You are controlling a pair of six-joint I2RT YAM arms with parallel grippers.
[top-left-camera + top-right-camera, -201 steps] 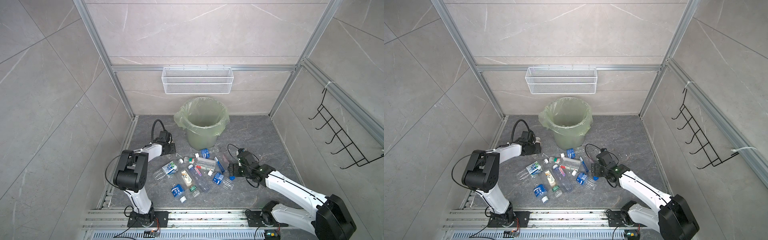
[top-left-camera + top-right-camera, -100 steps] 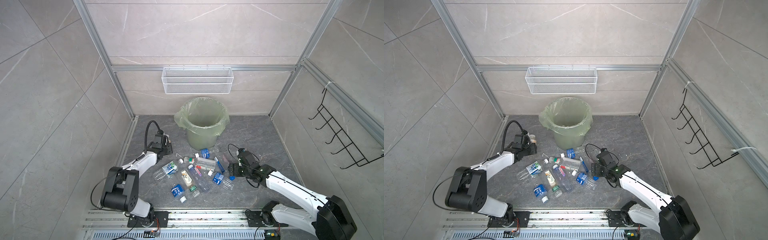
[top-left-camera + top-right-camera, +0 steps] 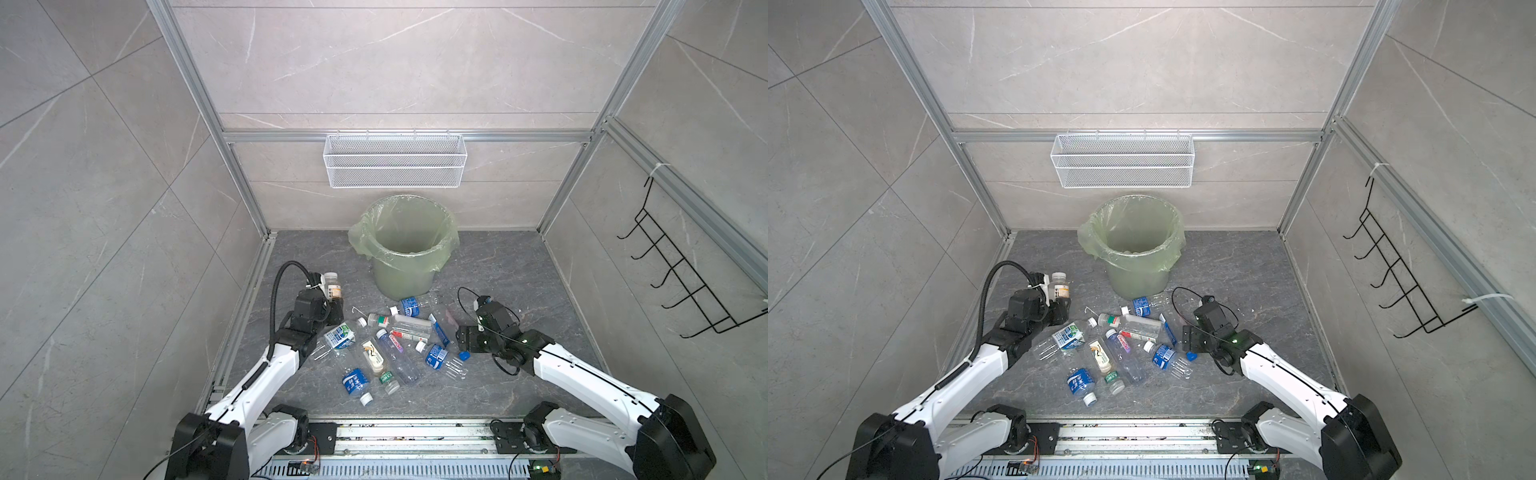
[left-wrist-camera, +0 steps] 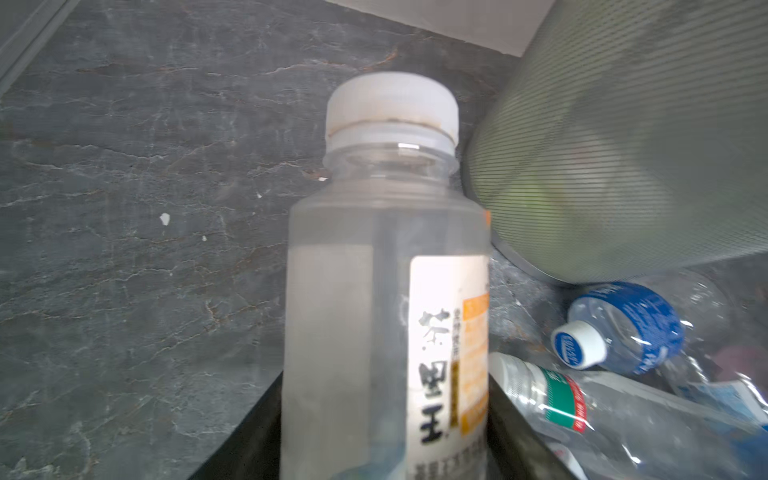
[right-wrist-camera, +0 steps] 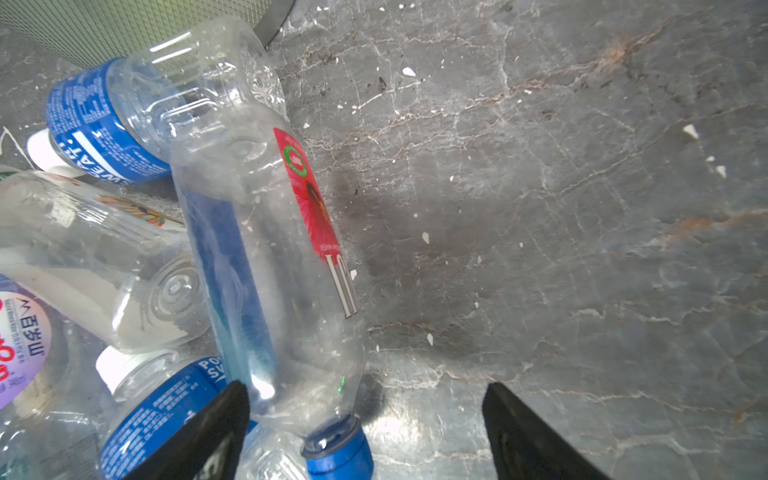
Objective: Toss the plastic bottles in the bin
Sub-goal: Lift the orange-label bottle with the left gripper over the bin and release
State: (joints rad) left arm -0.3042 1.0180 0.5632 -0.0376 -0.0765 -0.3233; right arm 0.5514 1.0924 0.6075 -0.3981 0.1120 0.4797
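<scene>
A clear bottle with a white cap and a white and orange label sits between the jaws of my left gripper, which is shut on it. The bottle shows left of the bin in both top views. The pale green bin with its bag stands at the back middle. Several plastic bottles lie in a pile in front of it. My right gripper stands open at the pile's right edge, astride the neck of a clear bottle with a red label and a blue cap.
A white wire basket hangs on the back wall above the bin. A black hook rack is on the right wall. The arms' rail runs along the front edge. Bare grey floor lies right of the bin.
My left arm has swung down from a folded, upright pose to a low stretched one, while its gripper and bottle stay near the same spot left of the bin. The right arm has not moved.
</scene>
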